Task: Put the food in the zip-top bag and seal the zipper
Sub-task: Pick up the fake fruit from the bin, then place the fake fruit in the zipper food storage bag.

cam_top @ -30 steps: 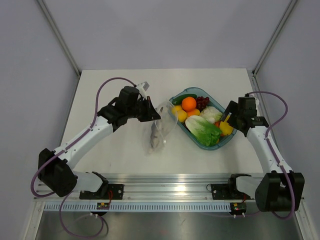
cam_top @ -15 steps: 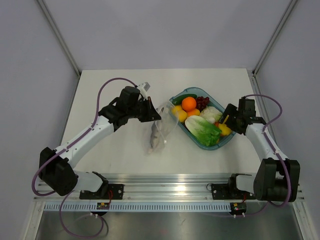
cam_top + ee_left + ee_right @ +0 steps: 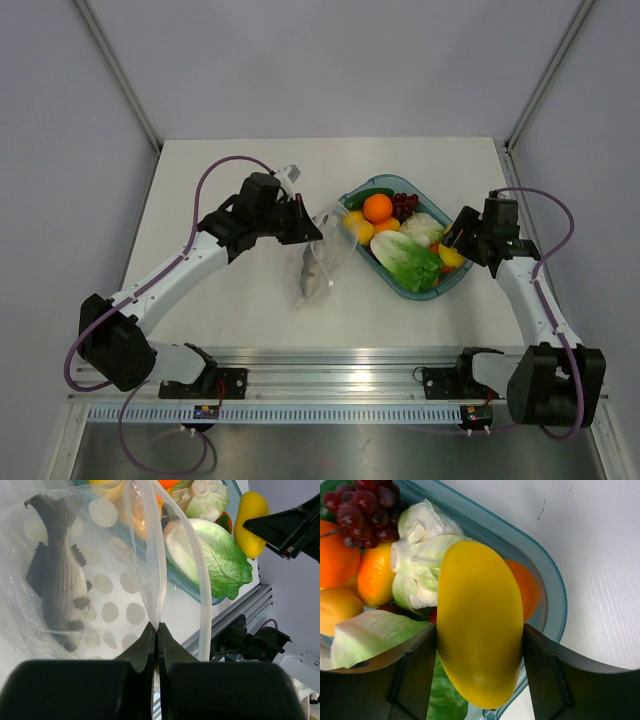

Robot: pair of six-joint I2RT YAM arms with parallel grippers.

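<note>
Pinches zip-top bag rim with fully closed left gripper, grey piece already inside, at tray's nine o'clock; clasps yellow bell pepper in right gripper, jaws part-spread, at tray's four o'clock; leaves lettuce unbagged, zipper unsealed.

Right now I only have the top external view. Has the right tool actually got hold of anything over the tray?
Observer: In the right wrist view, the right tool has a yellow fruit between its fingers, and both fingers lie against the fruit's sides. It looks gripped.
Operator: Is the left tool holding the bag or just near it?
Observer: In the left wrist view, the left tool is shut and pinches the clear bag by its film at the mouth.
Operator: Is the mouth open?
Observer: Yes. The zipper strip bows away from the pinched side, which leaves a gap facing the tray.
</note>
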